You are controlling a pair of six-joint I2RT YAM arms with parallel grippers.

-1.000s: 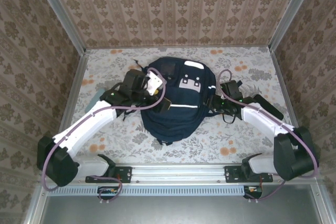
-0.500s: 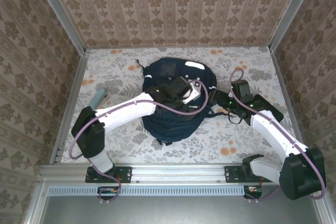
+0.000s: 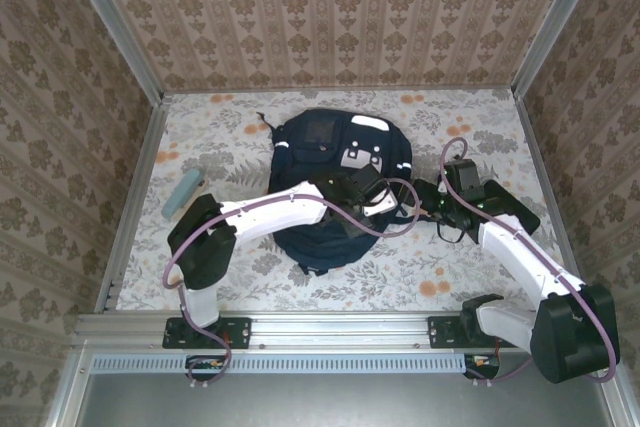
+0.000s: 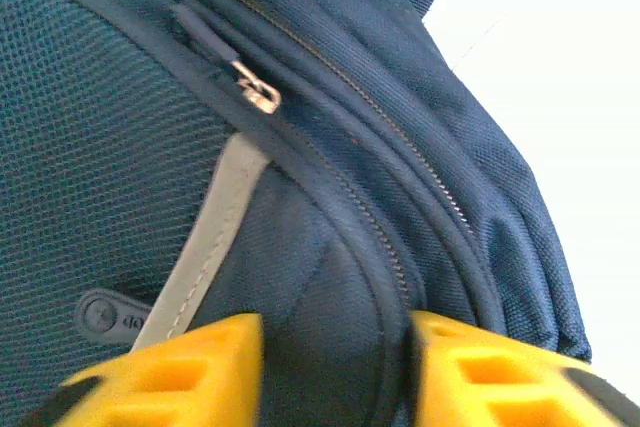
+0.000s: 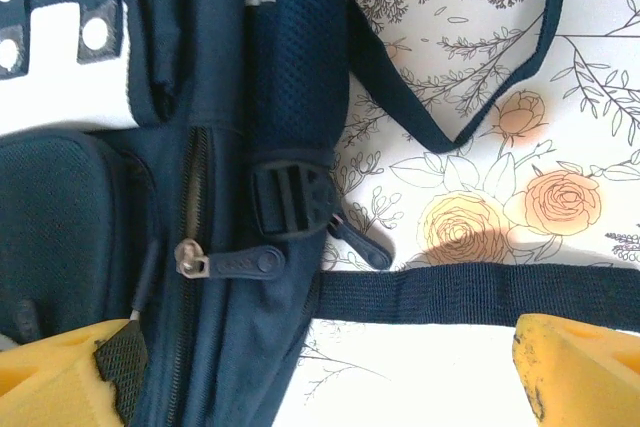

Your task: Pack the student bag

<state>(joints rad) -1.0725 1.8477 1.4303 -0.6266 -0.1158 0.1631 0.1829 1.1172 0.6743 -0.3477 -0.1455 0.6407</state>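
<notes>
Two yellow fingers [image 4: 170,367] of our left gripper [image 4: 335,347] are standing partly apart, straddling a zippered ridge of the student bag [image 3: 310,162], which is lying in the middle of the flowered table [image 3: 480,117]; we are not making out whether they are pressing the fabric. Our right gripper [image 5: 320,357] is gaping wide at the bag's right edge, one finger [image 5: 60,367] against the bag's side and the other finger [image 5: 580,367] over the table, a dark strap [image 5: 450,297] running between them, ungripped. We are finding one small oval tag [image 4: 100,315] on the mesh, its lettering too blurred to read.
</notes>
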